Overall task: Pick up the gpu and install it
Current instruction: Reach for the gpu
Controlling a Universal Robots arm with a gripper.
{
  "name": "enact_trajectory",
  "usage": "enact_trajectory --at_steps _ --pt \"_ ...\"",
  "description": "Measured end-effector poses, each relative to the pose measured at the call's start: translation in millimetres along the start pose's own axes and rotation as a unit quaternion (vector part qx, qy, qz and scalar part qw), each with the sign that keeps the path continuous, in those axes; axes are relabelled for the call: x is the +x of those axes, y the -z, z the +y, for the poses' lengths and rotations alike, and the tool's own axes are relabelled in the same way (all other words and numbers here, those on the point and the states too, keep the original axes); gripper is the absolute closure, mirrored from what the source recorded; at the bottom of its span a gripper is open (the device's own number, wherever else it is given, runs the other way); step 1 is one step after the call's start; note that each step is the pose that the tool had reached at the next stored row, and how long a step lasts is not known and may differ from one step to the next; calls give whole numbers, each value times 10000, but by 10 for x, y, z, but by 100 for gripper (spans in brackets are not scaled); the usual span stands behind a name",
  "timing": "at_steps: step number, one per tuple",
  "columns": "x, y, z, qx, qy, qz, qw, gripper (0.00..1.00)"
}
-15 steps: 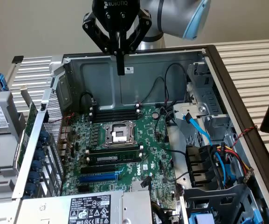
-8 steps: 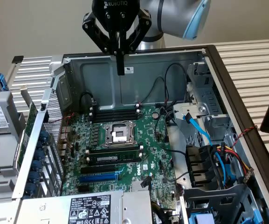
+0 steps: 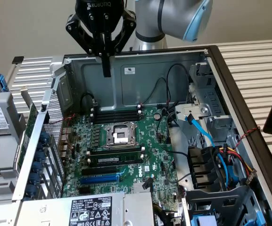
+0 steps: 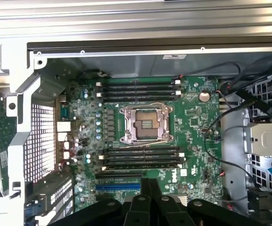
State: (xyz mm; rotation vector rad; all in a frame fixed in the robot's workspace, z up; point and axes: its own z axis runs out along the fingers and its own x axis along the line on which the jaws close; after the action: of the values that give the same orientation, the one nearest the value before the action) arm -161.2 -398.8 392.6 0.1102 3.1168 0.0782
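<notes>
Early stage, nothing picked up. Hovers above motherboard in computer case: tool (image 3: 106, 70) pressed together, empty. Gpu (image 3: 26, 136) untouched, just outside case's perforated wall at exterior view's left. Blue slot (image 3: 100, 179) on motherboard (image 3: 152, 136) vacant. Pickup, install both left.

Matt grey sheet-metal case walls (image 3: 121, 92) surround the glossy green motherboard (image 3: 147, 141), whose socket frame (image 3: 121, 134) is bright bare metal; beside it lies a smooth blue plastic cable (image 3: 199, 127), above it the matt black gripper (image 3: 106, 71).
</notes>
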Motion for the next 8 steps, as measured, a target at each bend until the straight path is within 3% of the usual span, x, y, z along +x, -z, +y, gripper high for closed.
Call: enact_trajectory --at_steps 8 --pt "298 5 -21 -11 -2 7 10000 89"
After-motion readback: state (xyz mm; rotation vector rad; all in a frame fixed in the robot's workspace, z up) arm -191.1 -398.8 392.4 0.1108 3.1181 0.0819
